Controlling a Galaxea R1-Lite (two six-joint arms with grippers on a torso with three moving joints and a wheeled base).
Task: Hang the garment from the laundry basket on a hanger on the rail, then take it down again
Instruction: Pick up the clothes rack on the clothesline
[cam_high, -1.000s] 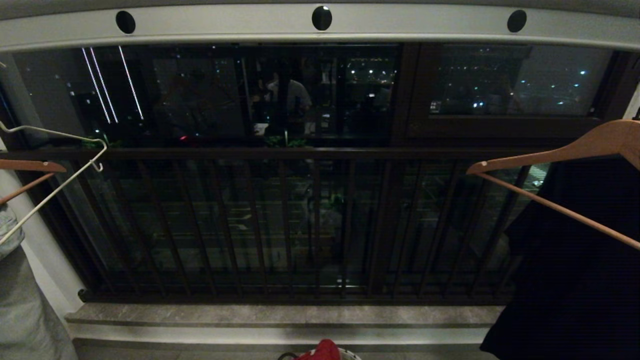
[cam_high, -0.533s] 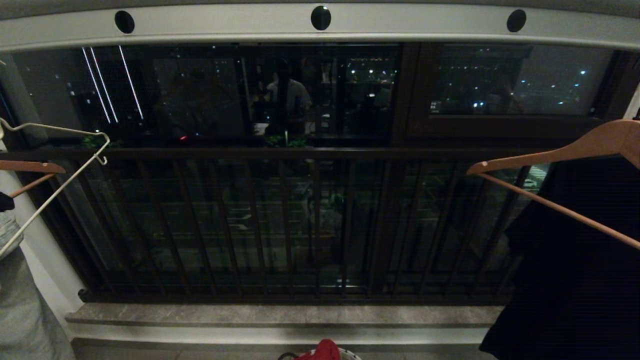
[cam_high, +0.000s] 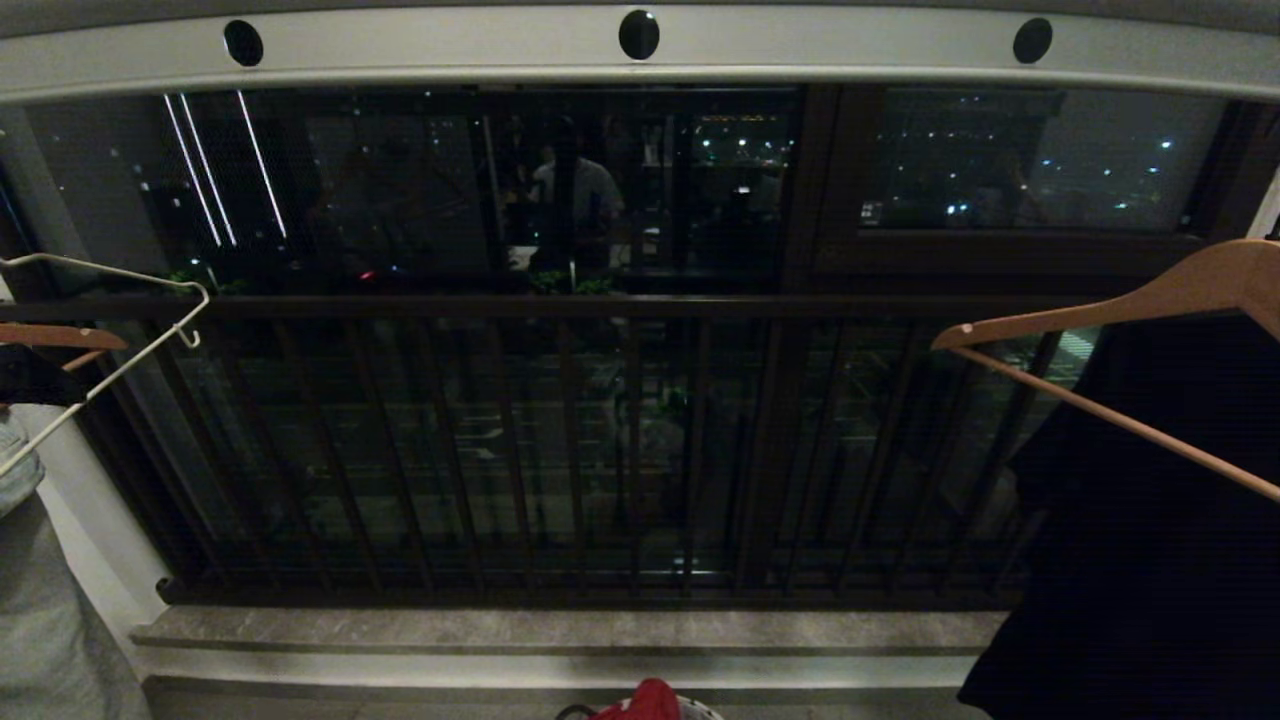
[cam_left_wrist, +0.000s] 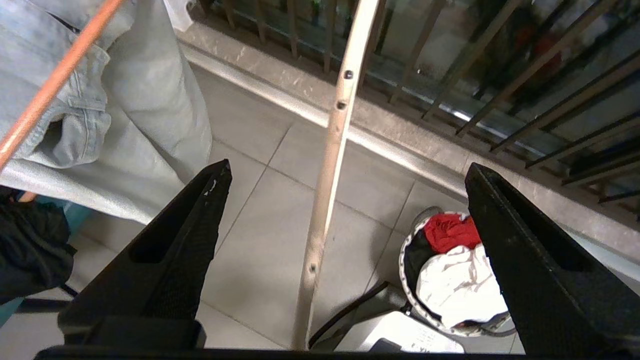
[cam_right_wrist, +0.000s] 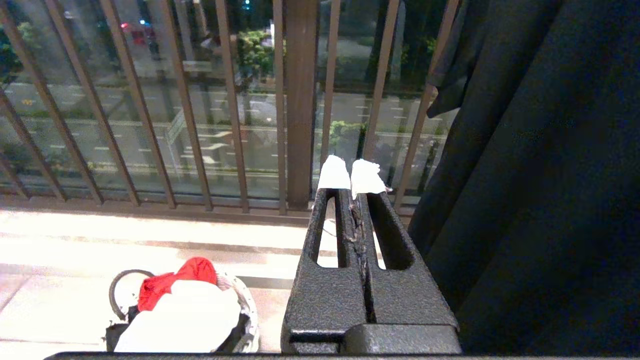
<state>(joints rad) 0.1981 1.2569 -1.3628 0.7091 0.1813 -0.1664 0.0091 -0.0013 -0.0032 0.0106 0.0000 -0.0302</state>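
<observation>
The white garment (cam_left_wrist: 460, 292) lies crumpled in the laundry basket (cam_left_wrist: 406, 272) on the floor, beside a red cloth (cam_left_wrist: 450, 232). My left gripper (cam_left_wrist: 347, 167) is high above the floor, open wide and holding nothing. A pale slim bar with small holes (cam_left_wrist: 330, 165) runs between its fingers, touching neither. The white wire hanger (cam_high: 120, 272) hangs at the far left below the rail (cam_high: 450, 50). A dark shape (cam_high: 30, 378) sits behind the hanger at the picture's edge. My right gripper (cam_right_wrist: 352, 175) is parked low, shut and empty, with the garment (cam_right_wrist: 180, 320) and basket (cam_right_wrist: 250, 320) beside it.
A brown wooden hanger (cam_high: 1100, 310) carries a black garment (cam_high: 1150, 520) on the right. Another wooden hanger (cam_left_wrist: 55, 80) holds pale jeans (cam_left_wrist: 145, 115) at the left. The dark barred balcony railing (cam_high: 600, 440) and a stone ledge (cam_high: 560, 630) lie ahead.
A dark shape has risen into the left edge of the head view behind the wire hanger. The hanger has swung a little. The right arm has not moved.
</observation>
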